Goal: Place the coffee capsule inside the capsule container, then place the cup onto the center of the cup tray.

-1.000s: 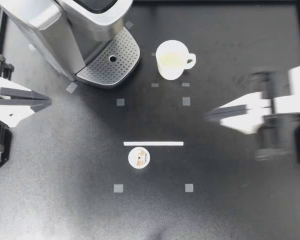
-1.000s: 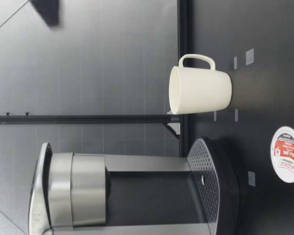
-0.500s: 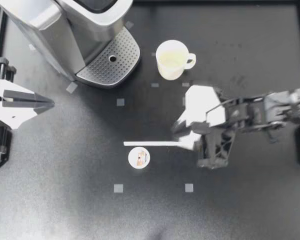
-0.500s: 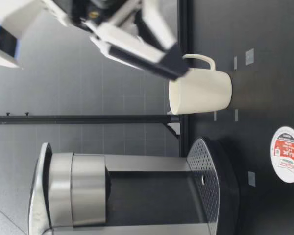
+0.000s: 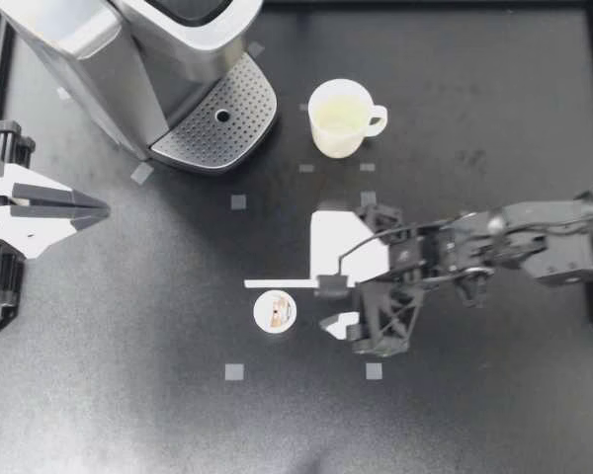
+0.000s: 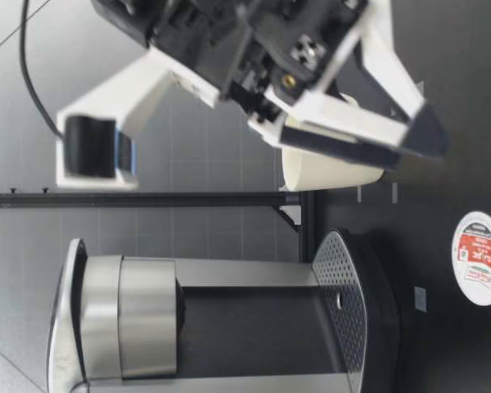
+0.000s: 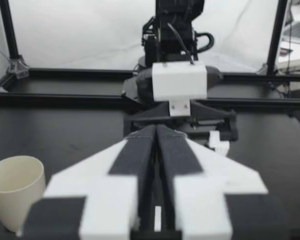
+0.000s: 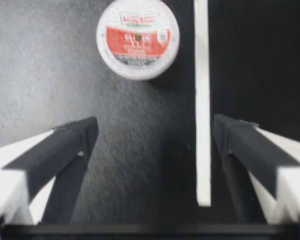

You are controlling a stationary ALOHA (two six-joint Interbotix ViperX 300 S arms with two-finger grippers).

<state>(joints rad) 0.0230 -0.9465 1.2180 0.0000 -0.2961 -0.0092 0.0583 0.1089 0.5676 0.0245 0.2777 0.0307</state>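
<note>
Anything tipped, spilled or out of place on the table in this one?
Nothing stands out. The cup stands upright beside the coffee machine, the capsule sits whole on the table by the white strip, and no spill shows. My right gripper is open, short of the capsule; my left gripper is shut, off to the side.

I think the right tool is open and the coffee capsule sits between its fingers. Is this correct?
Not quite. The right tool is open, but the coffee capsule sits ahead of its fingers, not between them; the right wrist view shows this.
</note>
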